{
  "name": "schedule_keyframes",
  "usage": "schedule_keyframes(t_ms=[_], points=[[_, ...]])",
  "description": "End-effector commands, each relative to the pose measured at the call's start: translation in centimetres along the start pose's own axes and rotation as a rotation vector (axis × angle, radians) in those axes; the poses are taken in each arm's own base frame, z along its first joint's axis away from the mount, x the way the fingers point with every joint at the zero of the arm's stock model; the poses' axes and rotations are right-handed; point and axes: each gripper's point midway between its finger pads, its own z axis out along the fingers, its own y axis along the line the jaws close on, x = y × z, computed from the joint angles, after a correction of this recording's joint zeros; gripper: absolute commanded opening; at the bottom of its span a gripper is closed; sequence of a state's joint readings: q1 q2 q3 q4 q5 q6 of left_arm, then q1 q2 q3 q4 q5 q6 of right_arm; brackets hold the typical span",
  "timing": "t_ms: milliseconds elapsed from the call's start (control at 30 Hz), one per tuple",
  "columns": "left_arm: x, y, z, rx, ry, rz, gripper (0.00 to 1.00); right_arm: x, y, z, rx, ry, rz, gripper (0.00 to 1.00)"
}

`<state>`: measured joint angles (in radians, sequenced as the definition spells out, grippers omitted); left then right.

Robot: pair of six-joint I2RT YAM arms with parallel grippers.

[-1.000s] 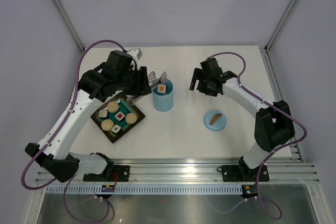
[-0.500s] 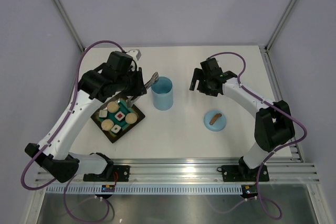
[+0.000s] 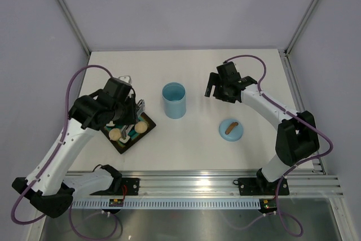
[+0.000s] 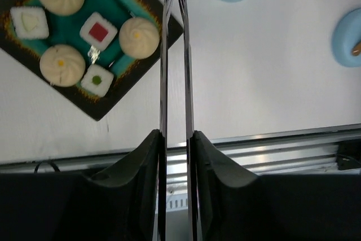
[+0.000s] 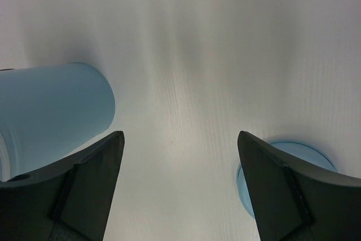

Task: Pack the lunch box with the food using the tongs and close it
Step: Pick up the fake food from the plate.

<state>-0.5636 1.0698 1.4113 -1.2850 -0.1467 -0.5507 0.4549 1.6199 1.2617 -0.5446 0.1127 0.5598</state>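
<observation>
1. Left hand (image 4: 176, 139) – clamped on the tongs (image 4: 164, 83) partway along their arms. It presses the two arms close together, so the tips almost meet, and I see nothing pinched between them.
2. Tongs, long axis – in the left wrist view they run from 6 o'clock at the hand to 12 o'clock at the tips.
3. Food (image 4: 139, 36) – six pieces lie on the dark tray (image 4: 101, 111), three round buns and three white squares. From the tongs they sit at 9 to 11 o'clock. The nearest bun is just beside the left arm of the tongs, not between the arms.
4. Lunch box (image 3: 174, 101) – stands upright and open on the tabletop (image 3: 186, 150), between 2 and 3 o'clock from the left hand in the top view. A square piece of food has just gone inside.
5. Lid (image 3: 231, 130) – lies apart at the lunch box's 4 o'clock, nearer the right arm.
6. Right hand (image 3: 217, 86) – spread wide and holding nothing.
7. Judgement: the tips must swing toward 10 o'clock and part to straddle a piece, and the left arm is the nearer one for that.
</observation>
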Motion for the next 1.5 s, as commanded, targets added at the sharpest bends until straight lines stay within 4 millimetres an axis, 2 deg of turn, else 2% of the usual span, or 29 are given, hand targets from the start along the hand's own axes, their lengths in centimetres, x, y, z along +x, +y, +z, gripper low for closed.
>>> schedule_keyframes(t_ms=[0, 200, 300, 567, 767, 1133, 1467], points=[[1.9, 1.7, 1.6, -0.095, 0.047, -0.045, 0.34, -0.6, 0.2, -1.2, -0.011, -0.037, -0.019, 0.90], [3.9, 2.2, 3.4, -0.118, 0.096, -0.065, 0.37, -0.4, 0.1, -1.1, -0.014, -0.031, -0.019, 0.90], [4.1, 2.6, 3.8, -0.131, 0.094, -0.068, 0.38, -0.3, 0.2, -1.0, -0.016, -0.029, -0.016, 0.90], [4.6, 2.6, 4.3, -0.132, 0.118, -0.059, 0.49, -0.5, 0.3, -1.1, -0.019, -0.031, -0.011, 0.90], [4.8, 2.5, 4.8, -0.130, 0.126, -0.059, 0.52, -0.2, 0.4, -0.9, -0.026, -0.022, -0.005, 0.90], [5.5, 3.6, 5.5, -0.188, 0.146, -0.047, 0.52, -0.3, 0.7, -1.0, -0.035, -0.016, -0.002, 0.90], [6.4, 3.4, 6.6, -0.174, 0.172, -0.045, 0.52, 0.0, 0.8, -1.2, -0.042, -0.011, 0.007, 0.89]])
